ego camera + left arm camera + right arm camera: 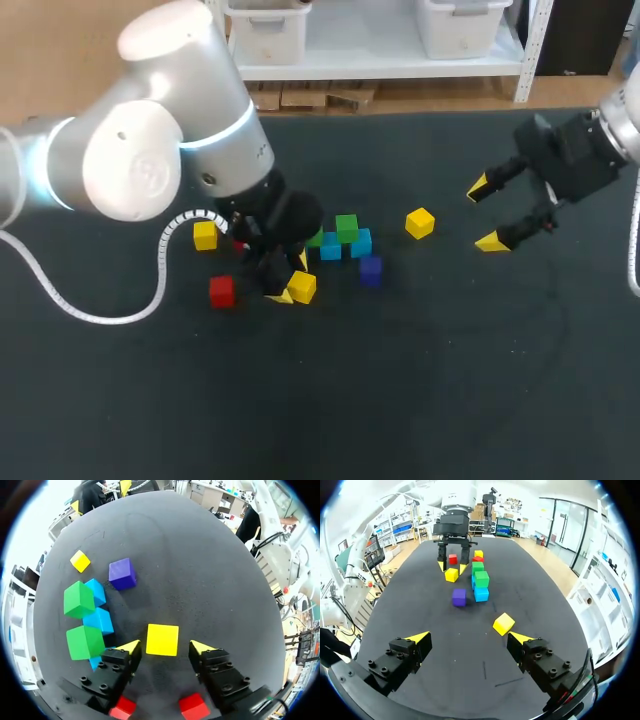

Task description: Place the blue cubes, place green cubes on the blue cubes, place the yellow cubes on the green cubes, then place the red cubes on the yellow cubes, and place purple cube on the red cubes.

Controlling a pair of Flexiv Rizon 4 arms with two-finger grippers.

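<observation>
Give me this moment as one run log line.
left gripper open around yellow cube | right gripper open, holding nothing | green cubes on blue cubes | no yellow stacked yet

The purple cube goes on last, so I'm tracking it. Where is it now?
In the head view the purple cube lies near the middle of the table, just on the robot's side of the rightmost blue cube, not touching it.

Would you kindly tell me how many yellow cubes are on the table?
3. One yellow cube sits between the left end effector's open fingers, a second beside the white cable, a third alone towards the right end effector. Others may be hidden.
</observation>
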